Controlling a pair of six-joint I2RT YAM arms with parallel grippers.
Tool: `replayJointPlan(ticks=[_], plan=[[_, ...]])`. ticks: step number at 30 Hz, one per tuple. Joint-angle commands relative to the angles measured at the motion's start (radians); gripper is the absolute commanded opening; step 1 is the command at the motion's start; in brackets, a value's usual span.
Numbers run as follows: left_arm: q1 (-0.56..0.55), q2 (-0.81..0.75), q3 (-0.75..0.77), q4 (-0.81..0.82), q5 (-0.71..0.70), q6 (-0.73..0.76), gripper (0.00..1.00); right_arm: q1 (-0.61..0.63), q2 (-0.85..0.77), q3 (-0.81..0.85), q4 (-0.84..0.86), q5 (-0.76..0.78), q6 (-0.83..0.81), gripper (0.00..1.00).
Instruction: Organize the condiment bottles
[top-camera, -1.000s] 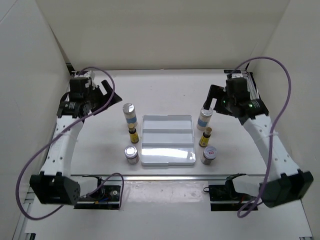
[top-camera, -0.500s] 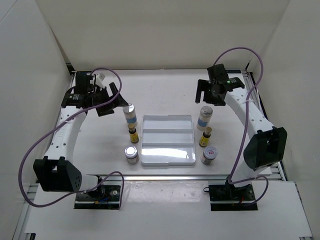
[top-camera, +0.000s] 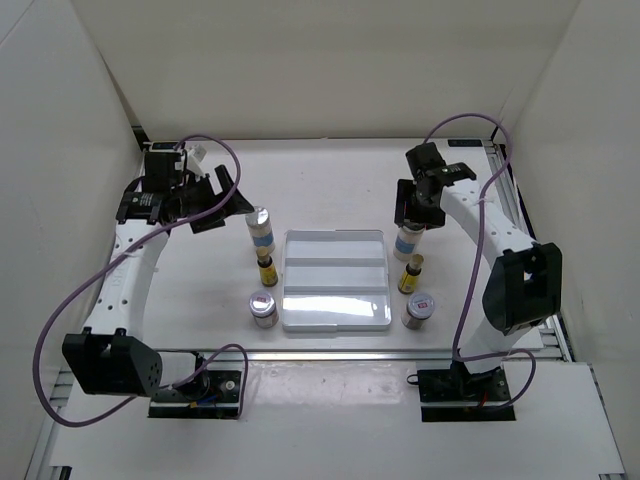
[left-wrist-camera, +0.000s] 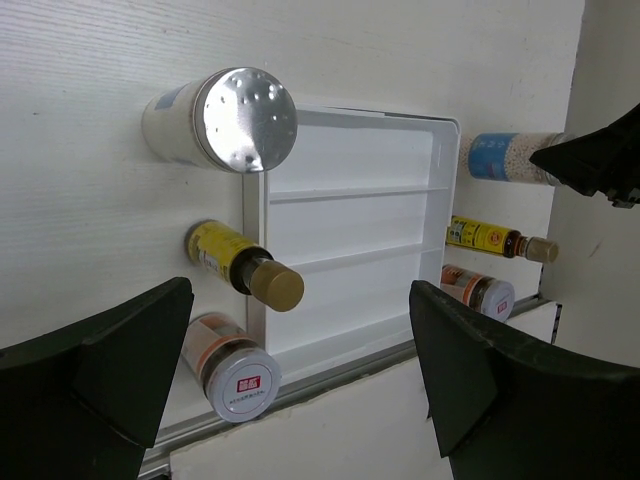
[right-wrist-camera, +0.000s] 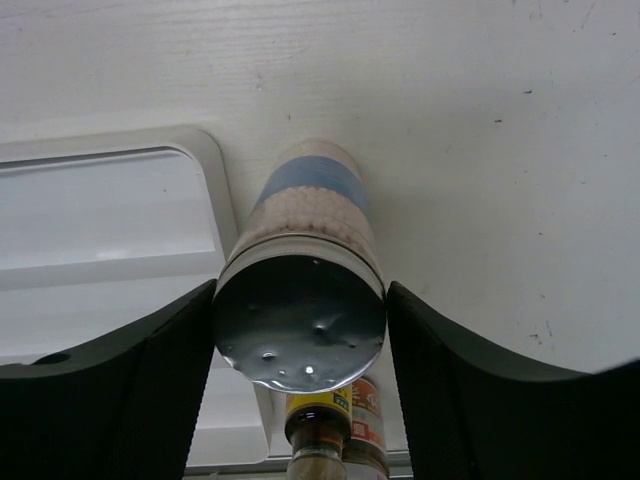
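now the right end effector (right-wrist-camera: 300, 310) pinches the top of the tall white bottle (right-wrist-camera: 310, 200), standing on the surface (top-camera: 330, 170) just right of the tray (top-camera: 335, 300), mid-right of the overhead frame. an amber bottle (top-camera: 410, 275) and a short jar (top-camera: 417, 308) stand below it. the left end effector (top-camera: 222, 197) hangs spread wide at upper left, near a second tall bottle (top-camera: 259, 227).

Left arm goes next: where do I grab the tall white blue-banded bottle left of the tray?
Grip the tall white blue-banded bottle at its round silver cap, from straight above: it stands upright, and the small amber bottle beside it is shorter.
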Motion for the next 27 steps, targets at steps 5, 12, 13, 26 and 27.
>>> replayJointPlan(ticks=[5,12,13,26,27], plan=[[0.004,-0.065,0.016,-0.019,-0.016,0.021,1.0,0.003,-0.021,-0.002,-0.008,0.055,-0.024,0.5],[0.004,-0.076,-0.002,-0.029,-0.025,0.021,1.0,0.069,-0.061,0.105,-0.049,0.161,-0.034,0.26],[0.004,-0.076,-0.002,-0.029,-0.025,0.021,1.0,0.096,-0.077,0.122,-0.049,0.17,-0.043,0.24],[0.004,-0.065,-0.031,-0.029,-0.105,0.021,1.0,0.324,0.037,0.319,-0.049,0.129,-0.083,0.1],[0.004,-0.056,-0.031,-0.029,-0.105,0.021,1.0,0.324,0.047,0.319,-0.049,0.116,-0.074,0.1]])
